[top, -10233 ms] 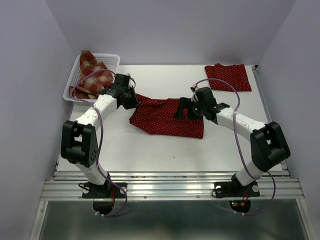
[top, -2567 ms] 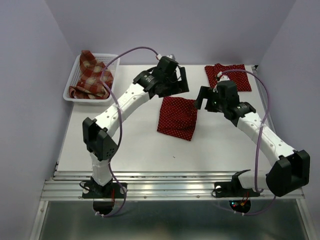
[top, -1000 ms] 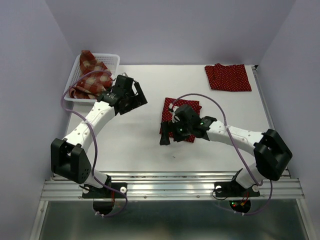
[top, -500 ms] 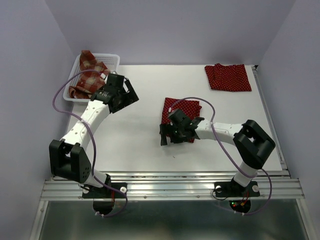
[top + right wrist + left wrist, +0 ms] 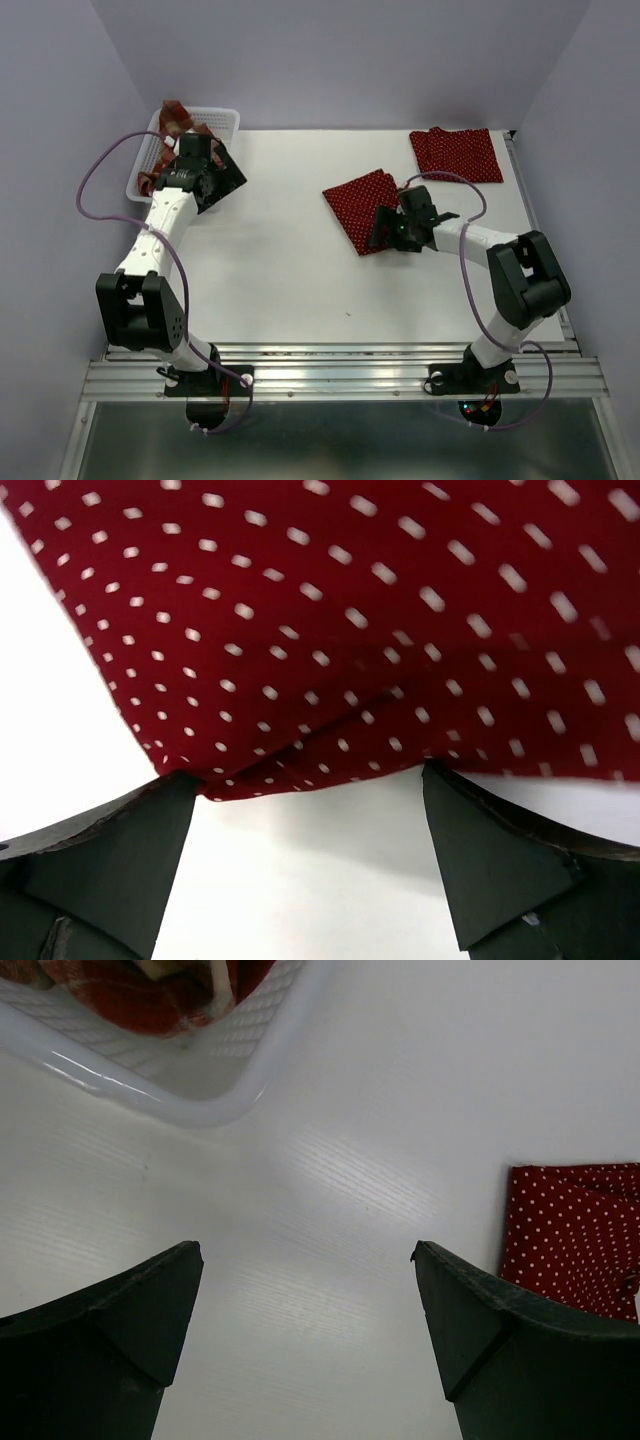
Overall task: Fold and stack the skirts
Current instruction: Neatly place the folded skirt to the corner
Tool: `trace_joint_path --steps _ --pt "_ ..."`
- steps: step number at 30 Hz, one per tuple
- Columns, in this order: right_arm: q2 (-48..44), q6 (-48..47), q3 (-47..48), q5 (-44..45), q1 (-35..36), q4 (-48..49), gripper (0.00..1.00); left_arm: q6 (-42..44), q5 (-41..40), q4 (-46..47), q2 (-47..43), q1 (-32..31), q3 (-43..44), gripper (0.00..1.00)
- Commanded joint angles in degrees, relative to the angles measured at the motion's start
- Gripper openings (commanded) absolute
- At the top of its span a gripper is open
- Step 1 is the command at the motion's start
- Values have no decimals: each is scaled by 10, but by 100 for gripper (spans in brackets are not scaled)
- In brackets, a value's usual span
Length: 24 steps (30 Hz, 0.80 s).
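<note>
**both grippers wide open, nothing held — plaid skirt largely hidden**

the plaid skirt [image 5: 176, 109] sits in the white basket [image 5: 226, 121] at upper left of the top view. most of it is covered by the left arm, and the left wrist view cuts it off at the top edge. one folded polka-dot skirt [image 5: 358, 203] lies on the table [image 5: 280, 275] right of centre. its near corner is under the right gripper [image 5: 380, 234], and its dots blur in the right wrist view. whether the fingers touch the cloth cannot be told. a second polka-dot skirt [image 5: 457, 155] lies flat at upper right, well apart.

the left gripper [image 5: 222, 178] reaches up the left side and hangs beside the basket's corner — jaws spread wide, empty. the right arm bends in low, jaws equally wide, gripping nothing.
</note>
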Motion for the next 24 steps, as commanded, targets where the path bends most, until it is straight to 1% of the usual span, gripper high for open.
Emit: trace_joint_path --steps 1,2,4,5,6,7,9,11,13,14,15,16,17,18,19,20,21,22,23,24 --pt "-1 -76 -9 -65 -71 68 100 13 24 19 12 16 32 99" --pt "2 -99 -5 -82 -89 82 100 15 27 17 17 16 42 99" --pt "9 -115 -4 -133 -125 101 100 16 25 10 29 17 51 99" --pt "15 -135 -1 -168 -165 130 100 17 24 9 32 18 53 99" --pt "28 -136 10 -205 -184 137 100 18 24 9 35 18 57 99" --pt "35 -137 18 -225 -213 138 100 18 25 8 35 19 58 99" --pt "43 -151 37 -250 -230 142 100 20 25 8 38 19 63 99" --pt "32 -167 41 -258 -230 139 100 22 26 5 40 20 66 99" --pt "11 -159 30 -256 -230 140 100 21 26 5 39 21 66 99" --pt "-13 -136 25 -252 -230 138 100 20 30 6 36 21 64 99" --pt "-27 -117 18 -239 -230 138 100 19 32 8 35 21 62 99" --pt "-42 -95 -2 -199 -230 138 100 19 34 10 34 21 61 99" --pt "-70 -22 -12 -166 -230 132 100 19 37 16 30 21 58 99" --pt "-81 14 -21 -103 -230 127 100 17 37 18 30 21 56 99" --pt "-91 59 -36 -65 -230 113 100 16 54 21 28 21 56 99" --pt "-113 121 -47 -33 -220 88 100 14 59 20 29 21 57 99" --pt "-126 150 -55 46 -211 78 100 11 60 22 28 21 57 99" --pt "-137 179 -60 95 -181 60 100 6 62 25 27 21 54 99" --pt "-147 211 -55 133 -166 26 100 6 74 29 24 21 50 99" --pt "-153 220 -45 160 -152 9 100 6 81 39 20 21 43 99"
